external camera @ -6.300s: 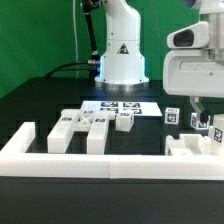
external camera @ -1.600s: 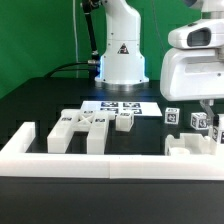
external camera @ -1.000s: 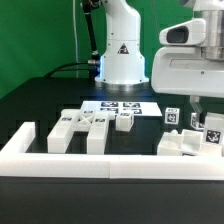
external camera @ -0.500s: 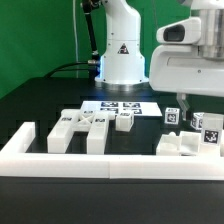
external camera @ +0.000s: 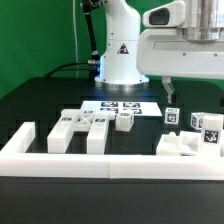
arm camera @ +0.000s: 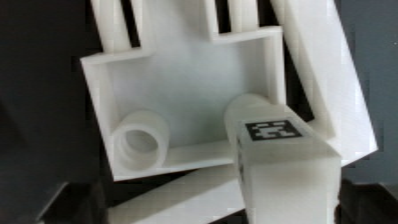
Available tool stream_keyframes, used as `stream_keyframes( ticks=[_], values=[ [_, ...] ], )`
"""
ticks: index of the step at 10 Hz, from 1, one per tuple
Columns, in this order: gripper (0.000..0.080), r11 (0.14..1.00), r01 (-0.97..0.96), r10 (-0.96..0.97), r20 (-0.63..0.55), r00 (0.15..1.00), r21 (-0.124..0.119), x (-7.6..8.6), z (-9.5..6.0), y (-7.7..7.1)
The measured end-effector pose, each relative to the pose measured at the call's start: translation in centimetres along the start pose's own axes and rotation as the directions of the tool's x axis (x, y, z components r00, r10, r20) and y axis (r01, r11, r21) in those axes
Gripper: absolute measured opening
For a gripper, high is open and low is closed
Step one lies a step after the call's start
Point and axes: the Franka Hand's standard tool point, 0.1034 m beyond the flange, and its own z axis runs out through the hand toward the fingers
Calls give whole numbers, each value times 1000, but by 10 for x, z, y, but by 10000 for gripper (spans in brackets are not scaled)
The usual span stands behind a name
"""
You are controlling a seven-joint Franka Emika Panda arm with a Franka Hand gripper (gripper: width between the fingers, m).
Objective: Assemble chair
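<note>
Two groups of white chair parts (external camera: 97, 125) lie on the black desk (external camera: 40, 105), behind the long white border wall (external camera: 100, 162). The left group (external camera: 68, 128), towards the exterior view's left, is a handful of blocky pieces lying close together just in front of the marker board (external camera: 122, 106). The right group (external camera: 190, 140), at the exterior view's right, is a low slab (external camera: 180, 145) with two tagged blocks (external camera: 195, 122) behind it and a tagged bar standing on it.

The pincer (external camera: 171, 94) hangs above the right group, apart from every piece. Only one thin finger (external camera: 170, 90) shows clearly, reaching down from the broad white wrist body (external camera: 185, 50). Nothing sits in the pincer: it is released and empty. The arm's white base (external camera: 120, 55) stands at the back of the desk.

In the wrist view the slab (arm camera: 178, 85) is seen from above, with a raised rim around it and a round socket (arm camera: 143, 145) near one corner. A tagged bar (arm camera: 276, 165) stands upright at the neighbouring corner, its square tag facing the camera. Further white bars (arm camera: 240, 20) run from the slab's far edge; how they join it I cannot tell.
</note>
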Motion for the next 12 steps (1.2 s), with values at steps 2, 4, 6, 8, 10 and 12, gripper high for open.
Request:
stream_keyframes(
  ticks=[2,4,6,8,10,12],
  values=[
    [649,1000,0,0,1,1000,-1,0,1,0],
    [649,998,57,-57,9,998,-2,-15,-1,12],
    [649,994,113,-113,32,993,8,-40,-2,55],
    [649,993,121,-121,42,992,8,-37,10,101],
    [649,993,117,-117,46,992,6,-38,13,106],
    [649,993,118,-118,46,992,6,-38,13,106]
  ],
)
